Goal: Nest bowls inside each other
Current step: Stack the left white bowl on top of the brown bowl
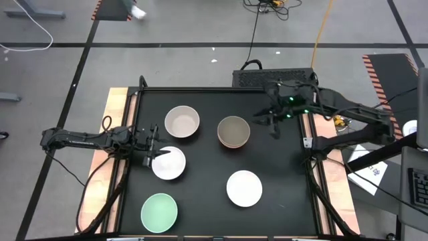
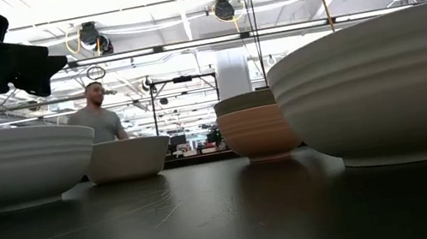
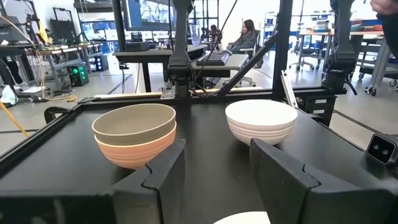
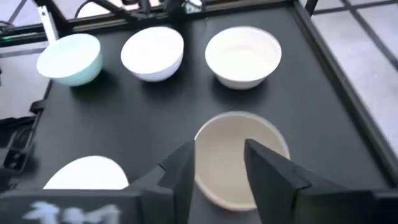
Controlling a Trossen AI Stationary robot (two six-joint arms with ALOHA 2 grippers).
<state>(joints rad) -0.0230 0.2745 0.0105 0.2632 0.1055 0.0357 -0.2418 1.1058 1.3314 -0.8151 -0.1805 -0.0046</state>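
Note:
Five bowl shapes show on the black table. An olive-brown bowl (image 1: 234, 130) sits nested inside a salmon-orange bowl (image 3: 135, 151). A beige-grey bowl (image 1: 182, 122), two white bowls (image 1: 168, 163) (image 1: 244, 188) and a mint green bowl (image 1: 159, 210) stand alone on their bases. My left gripper (image 1: 154, 148) (image 3: 217, 152) is open and hovers over the left rim of the nearer-left white bowl (image 2: 17, 165). My right gripper (image 1: 273, 124) (image 4: 219, 155) is open, raised above the table, just right of the olive-brown bowl (image 4: 239, 158).
A raised black rim (image 1: 221, 90) frames the table. A black box with cables (image 1: 274, 77) sits behind the far edge. Bare table lies between the bowls and at the near right (image 1: 287, 207). People show in the room beyond (image 2: 97, 113).

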